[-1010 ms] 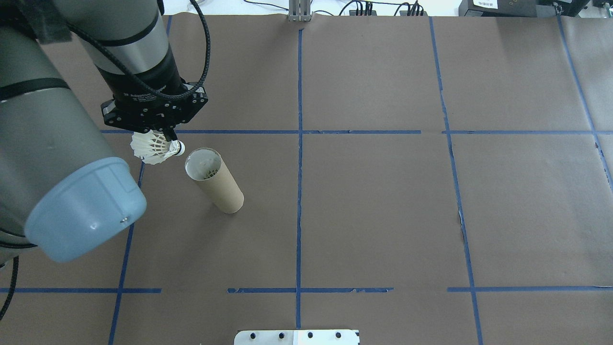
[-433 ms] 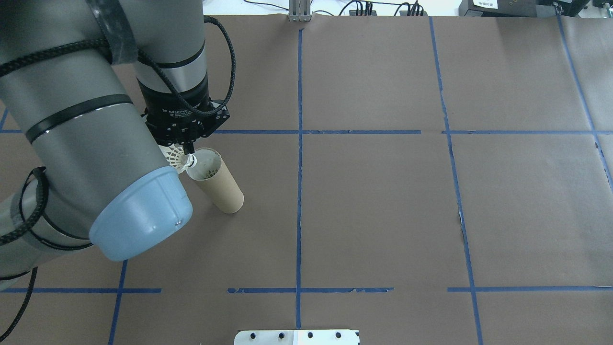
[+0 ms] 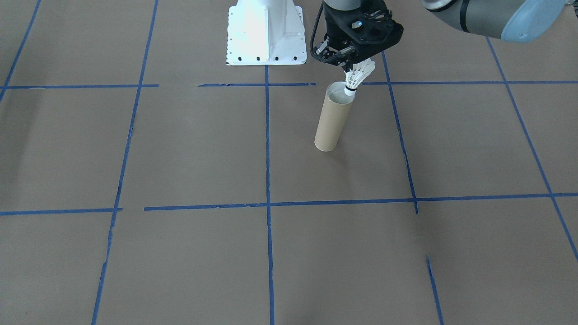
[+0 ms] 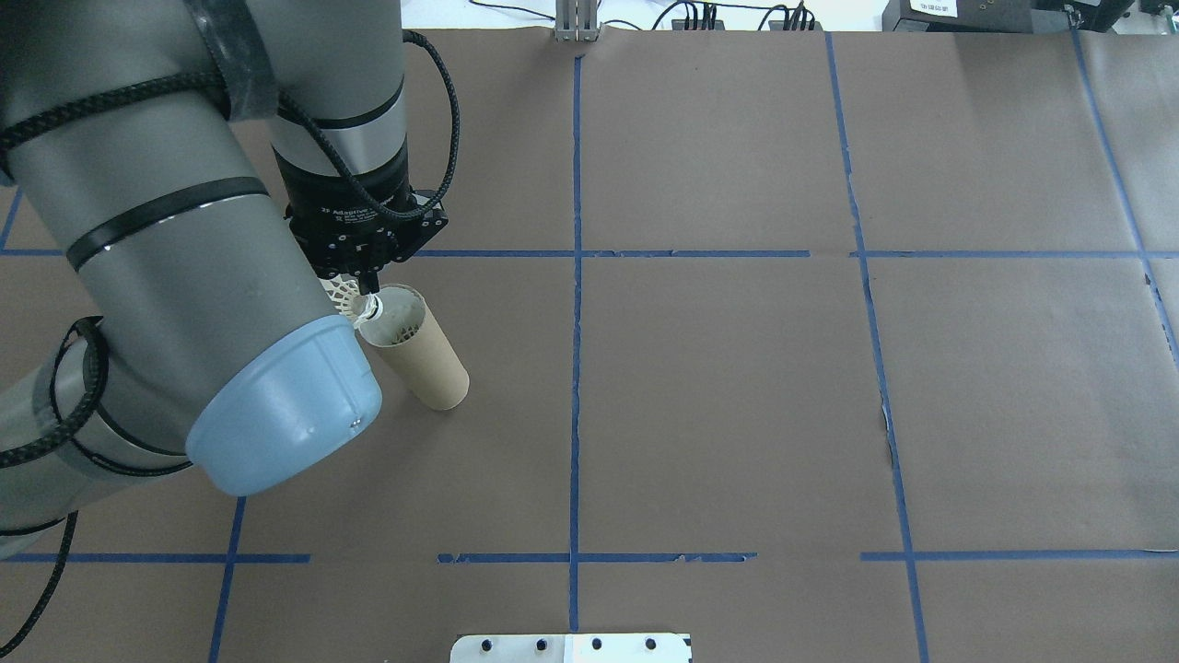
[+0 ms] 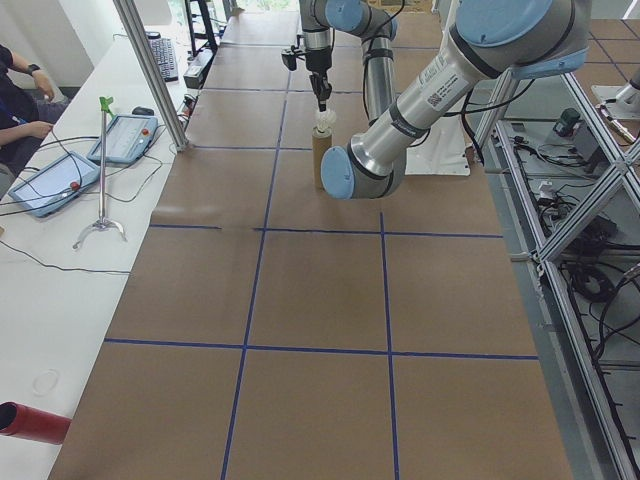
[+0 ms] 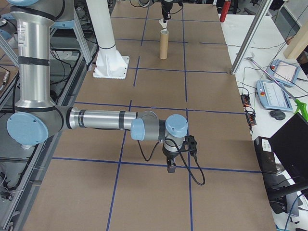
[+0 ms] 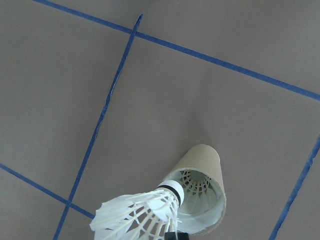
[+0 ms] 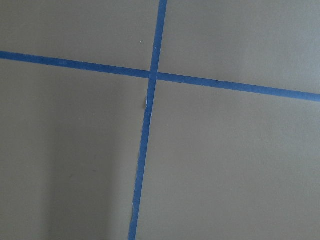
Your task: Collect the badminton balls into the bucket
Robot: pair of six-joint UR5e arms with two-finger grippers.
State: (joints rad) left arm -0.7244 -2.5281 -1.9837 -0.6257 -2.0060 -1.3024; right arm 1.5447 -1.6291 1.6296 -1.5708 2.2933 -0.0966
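The left tool (image 3: 350, 68), pinching the shuttlecock (image 3: 358, 76) by its feather skirt, had swung in from the left over the last second and brought the cork tip to the rim of the cardboard tube (image 3: 332, 118), which stood upright on the worktop (image 3: 180, 149). Another shuttlecock (image 7: 198, 183) already lay inside. With the tip at the mouth, release looked close, though the shuttlecock still sat tilted and off-centre. The right tool (image 6: 171, 167) hung low, well apart; whether spread or pressed together cannot be told.

Left gripper (image 4: 365, 279) with shuttlecock (image 4: 345, 296): now at cardboard tube (image 4: 412, 346) mouth, cork tip over its rim; formerly beside it.
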